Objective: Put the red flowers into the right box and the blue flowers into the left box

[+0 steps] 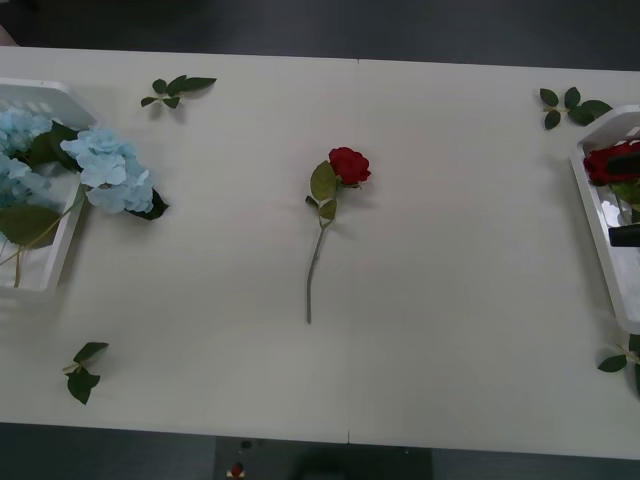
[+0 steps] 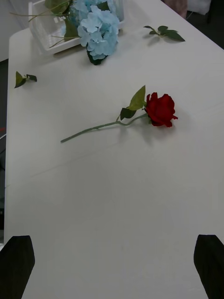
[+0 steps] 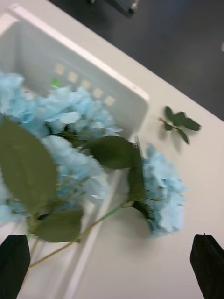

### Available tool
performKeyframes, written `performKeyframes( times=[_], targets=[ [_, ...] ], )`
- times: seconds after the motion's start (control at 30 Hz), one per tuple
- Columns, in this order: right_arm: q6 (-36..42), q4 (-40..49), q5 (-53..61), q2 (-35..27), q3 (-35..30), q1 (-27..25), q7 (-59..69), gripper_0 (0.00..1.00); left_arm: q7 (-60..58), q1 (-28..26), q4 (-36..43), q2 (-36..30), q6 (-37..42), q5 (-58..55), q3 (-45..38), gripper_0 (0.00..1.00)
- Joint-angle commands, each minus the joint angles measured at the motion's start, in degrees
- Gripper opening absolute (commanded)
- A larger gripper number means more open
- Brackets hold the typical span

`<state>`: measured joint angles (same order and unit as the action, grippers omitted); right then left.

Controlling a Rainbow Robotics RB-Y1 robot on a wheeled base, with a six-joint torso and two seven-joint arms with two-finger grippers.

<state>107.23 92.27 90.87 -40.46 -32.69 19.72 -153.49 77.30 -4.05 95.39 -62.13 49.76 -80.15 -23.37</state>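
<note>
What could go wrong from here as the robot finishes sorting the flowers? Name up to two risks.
One blue flower hangs over the rim of the left box onto the table, so a nudge might tip it out. The last red flower lies flat on a thin stem; the open right gripper may pinch poorly and drop it.

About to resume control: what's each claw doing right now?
Left claw: open, empty, over the blue flowers.
Right claw: open, empty, short of the red rose.

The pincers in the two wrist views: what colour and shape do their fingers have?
Both look alike. The right pincer and the left pincer each have two plain black fingers with tapered tips, set apart at the corners. No cables or markings are visible.
</note>
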Motion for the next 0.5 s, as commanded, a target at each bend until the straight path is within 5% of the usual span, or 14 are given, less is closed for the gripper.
performKeyframes(
  times=[0.03, 0.27, 0.5],
  targets=[
    [0.2, 0.5, 0.8, -1.6, -0.3, 0.1, -1.5, 1.00, 0.5, 4.1, 4.5, -4.3, 2.9, -1.2, -1.0, 1.00],
    [0.2, 0.5, 0.8, -1.7, -0.3, 0.2, -1.5, 1.00, 0.2, 8.7, 9.9, -3.8, 8.9, 2.5, 1.6, 1.00],
    [0.2, 0.5, 0.8, -1.7, -0.3, 0.2, -1.5, 1.00, 0.4, 12.8, 16.9, 3.5, 9.7, 10.5, 7.8, 1.00]
  ],
)
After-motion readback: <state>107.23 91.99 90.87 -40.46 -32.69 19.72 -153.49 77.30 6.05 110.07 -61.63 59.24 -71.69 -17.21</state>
